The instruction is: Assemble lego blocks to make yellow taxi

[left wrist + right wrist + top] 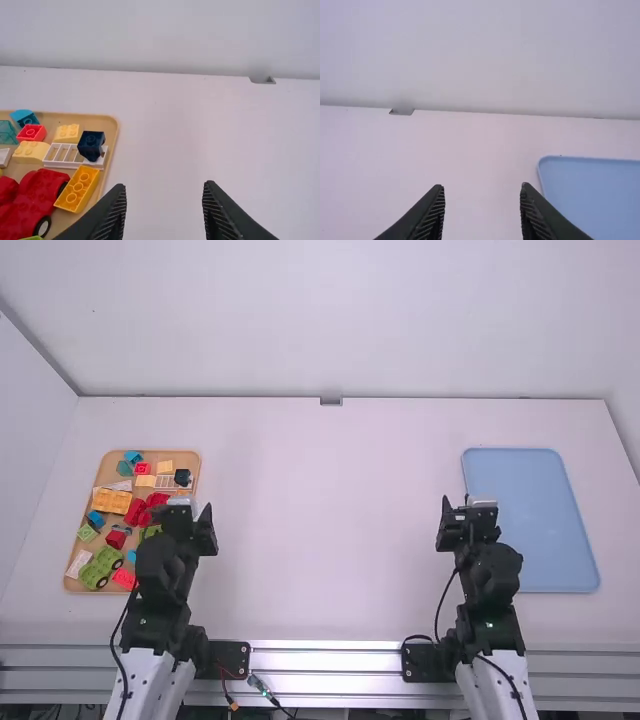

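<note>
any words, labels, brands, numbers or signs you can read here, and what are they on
None can be read.
White piece at the near left of the tan tray: too small to tell whether it bears print.
Blue tray: no readable text.

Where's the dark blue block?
In the left wrist view, the dark blue block is in the wooden tray, left on the table, at the white ladder's end, near the orange-yellow block.
</note>
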You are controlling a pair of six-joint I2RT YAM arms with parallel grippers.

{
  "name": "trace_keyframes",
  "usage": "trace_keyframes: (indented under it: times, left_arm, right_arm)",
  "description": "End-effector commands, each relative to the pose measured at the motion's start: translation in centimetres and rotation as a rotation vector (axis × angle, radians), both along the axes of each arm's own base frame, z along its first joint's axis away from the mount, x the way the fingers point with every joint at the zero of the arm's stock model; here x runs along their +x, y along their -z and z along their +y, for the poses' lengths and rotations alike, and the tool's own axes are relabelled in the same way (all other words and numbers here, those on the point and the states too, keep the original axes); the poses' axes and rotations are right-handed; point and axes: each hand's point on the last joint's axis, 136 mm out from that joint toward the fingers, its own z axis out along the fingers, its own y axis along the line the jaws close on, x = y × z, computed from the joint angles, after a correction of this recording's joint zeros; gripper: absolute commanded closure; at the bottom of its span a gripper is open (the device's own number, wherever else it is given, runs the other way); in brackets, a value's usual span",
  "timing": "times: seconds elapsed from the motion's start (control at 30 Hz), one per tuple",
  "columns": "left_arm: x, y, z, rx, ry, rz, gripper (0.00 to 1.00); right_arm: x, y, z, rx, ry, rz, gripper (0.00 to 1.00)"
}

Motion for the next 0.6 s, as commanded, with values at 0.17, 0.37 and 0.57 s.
trace_keyframes:
  times: [0.17,0.37,0.57]
  left_arm:
    - [1.3,-1.4,2.7,-0.118,-0.173,0.084,0.44]
    - [2.8,-1.2,5.0,-0.183,-0.294,0.209,0.33]
    - [4.8,-1.2,7.4,-0.249,-0.425,0.346,0.22]
  right_arm:
    - [2.2,-2.7,0.9,-0.023,-0.044,-0.022,0.44]
    - [4.0,-3.2,1.5,-0.037,-0.069,-0.014,0.33]
    - [5.7,-3.4,2.0,-0.051,-0.092,-0.004,0.22]
